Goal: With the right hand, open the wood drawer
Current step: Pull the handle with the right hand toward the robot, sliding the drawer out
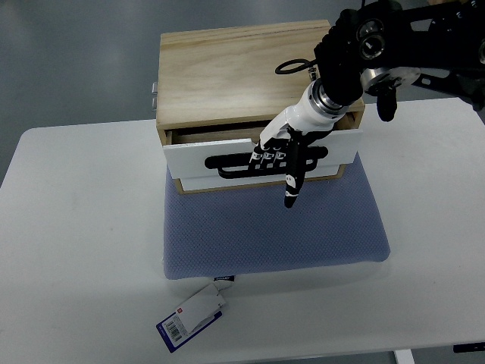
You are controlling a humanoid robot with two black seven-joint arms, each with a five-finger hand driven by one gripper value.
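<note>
A light wood drawer box stands at the back of the white table, on a blue-grey mat. Its white drawer front with a black slot handle is pulled out a little, showing a gap behind the front at the left. My right hand comes in from the upper right, its black and white fingers pointing down over the drawer front. Several fingers are curled into the handle slot, while one finger hangs straight below the front. The left arm does not show.
The blue-grey mat covers the middle of the white table. A white and blue tag lies at the mat's front left corner. Grey floor lies beyond the table's back edge.
</note>
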